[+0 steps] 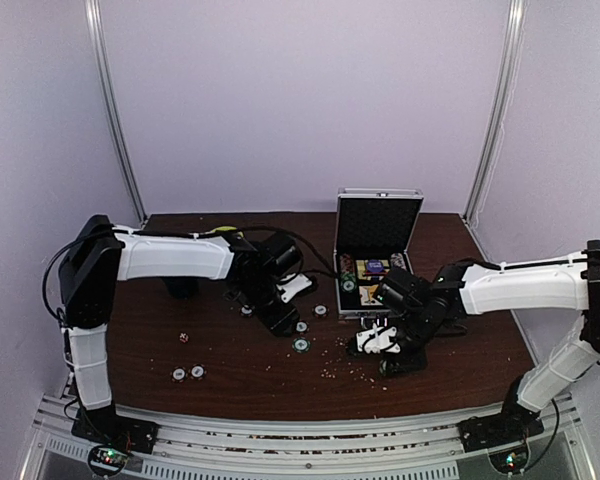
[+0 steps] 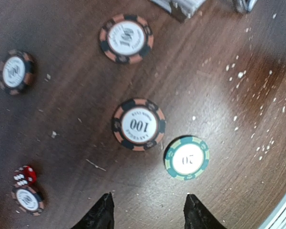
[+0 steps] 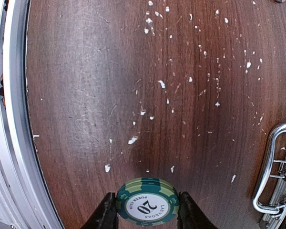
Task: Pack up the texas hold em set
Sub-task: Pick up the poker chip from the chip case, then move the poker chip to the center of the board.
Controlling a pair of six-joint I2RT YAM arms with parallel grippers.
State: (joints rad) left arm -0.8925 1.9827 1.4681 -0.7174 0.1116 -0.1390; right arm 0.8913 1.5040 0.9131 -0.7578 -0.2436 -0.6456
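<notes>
The silver briefcase (image 1: 378, 262) stood open at the far right of the table (image 1: 230, 375), lid upright, mouth facing the arms; the right arm bent inward just before it, right gripper (image 3: 147, 212) clenched edge-to-edge on a green 20 chip (image 3: 148, 200) held flat, face up; the left arm reached rightward, left gripper (image 2: 150, 214) spread, empty, above a 100 chip (image 2: 138, 124) and a second green chip (image 2: 187, 157) lying flat.
</notes>
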